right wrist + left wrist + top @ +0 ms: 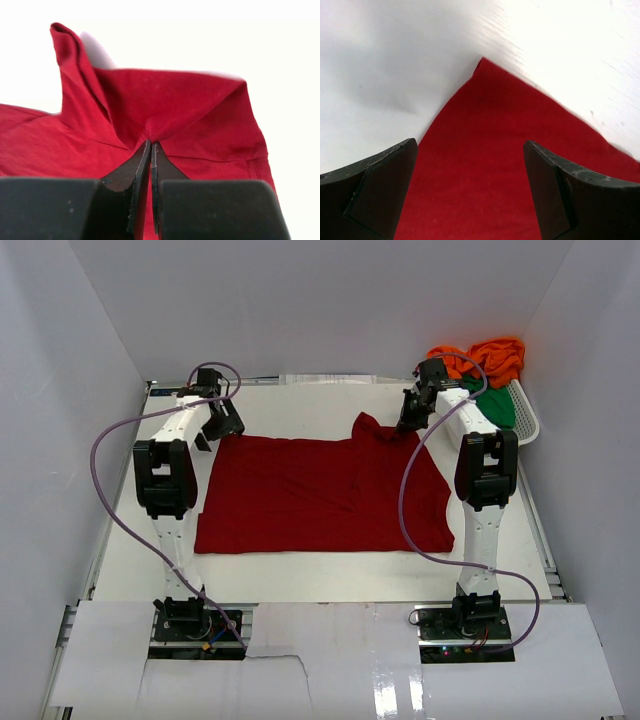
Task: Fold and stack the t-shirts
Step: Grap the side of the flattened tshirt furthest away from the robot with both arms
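A dark red t-shirt [310,495] lies spread on the white table [320,575]. My left gripper [228,423] is open above the shirt's far left corner [485,150], with cloth between the fingers [380,190] but not held. My right gripper [410,420] is shut on a pinch of the red shirt [170,110] at its far right part, pulling the cloth up into a peak. A fold of it stands up to the left [70,55]. An orange shirt [490,358] and a green shirt [495,405] lie bunched in the basket at the far right.
A white lattice basket [530,420] stands at the table's far right corner against the wall. White walls close in the table on the left, back and right. Purple cables loop from both arms over the table's sides.
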You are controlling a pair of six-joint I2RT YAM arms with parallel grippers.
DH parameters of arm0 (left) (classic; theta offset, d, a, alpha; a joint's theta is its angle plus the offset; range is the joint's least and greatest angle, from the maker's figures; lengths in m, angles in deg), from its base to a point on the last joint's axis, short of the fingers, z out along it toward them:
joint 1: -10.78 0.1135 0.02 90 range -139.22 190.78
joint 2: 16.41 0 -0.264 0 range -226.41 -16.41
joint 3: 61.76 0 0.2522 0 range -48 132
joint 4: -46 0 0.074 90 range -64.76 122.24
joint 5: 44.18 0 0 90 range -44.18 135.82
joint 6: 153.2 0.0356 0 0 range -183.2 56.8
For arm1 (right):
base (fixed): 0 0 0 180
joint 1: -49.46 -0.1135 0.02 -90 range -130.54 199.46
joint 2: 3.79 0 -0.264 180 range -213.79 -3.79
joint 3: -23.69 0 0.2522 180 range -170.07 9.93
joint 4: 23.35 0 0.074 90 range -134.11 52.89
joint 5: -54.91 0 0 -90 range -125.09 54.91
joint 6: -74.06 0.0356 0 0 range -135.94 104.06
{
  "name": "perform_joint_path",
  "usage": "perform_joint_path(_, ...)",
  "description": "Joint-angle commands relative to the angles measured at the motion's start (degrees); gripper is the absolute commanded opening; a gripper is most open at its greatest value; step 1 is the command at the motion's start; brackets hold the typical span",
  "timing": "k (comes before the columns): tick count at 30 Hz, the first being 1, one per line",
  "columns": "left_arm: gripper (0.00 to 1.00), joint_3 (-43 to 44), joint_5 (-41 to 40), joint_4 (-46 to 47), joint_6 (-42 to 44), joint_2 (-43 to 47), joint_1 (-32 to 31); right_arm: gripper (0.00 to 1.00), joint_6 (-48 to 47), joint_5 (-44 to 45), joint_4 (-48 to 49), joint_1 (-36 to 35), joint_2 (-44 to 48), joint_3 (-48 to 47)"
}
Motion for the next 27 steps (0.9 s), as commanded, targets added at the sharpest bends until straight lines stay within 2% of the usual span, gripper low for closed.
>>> perform_joint_path(1, 0.98, 4.01, -0.58, -1.78, 0.52, -3.21, 0.11, 0.08, 0.50, -1.69, -1.11, 0.25, 0.58, -2.95)
perform_joint_path(5, 0.98, 12.17, -1.64, -3.89, -0.27, -7.87, 0.11, 0.08, 0.41, -1.60, -1.03, 0.25, 0.84, -2.95)
perform_joint_path(11, 0.97, 16.67, -2.69, -4.07, -0.62, -10.07, 0.11, 0.08, 0.24, -2.13, -1.03, 0.17, 1.01, -3.04)
perform_joint_path(20, 0.86, 19.22, -3.05, -4.07, -1.15, -11.65, 0.02, 0.08, -0.03, -2.13, -1.03, 0.25, 1.02, -3.39)
perform_joint_path(24, 0.76, 18.08, -3.57, -3.98, -0.97, -11.57, 0.02, 0.08, -0.12, -1.95, -1.03, 0.25, 1.01, -3.48)
perform_joint_path(27, 0.75, 17.82, -4.63, -3.89, -0.71, -12.18, 0.11, 0.08, -0.03, -2.13, -1.03, 0.25, 1.01, -3.48)
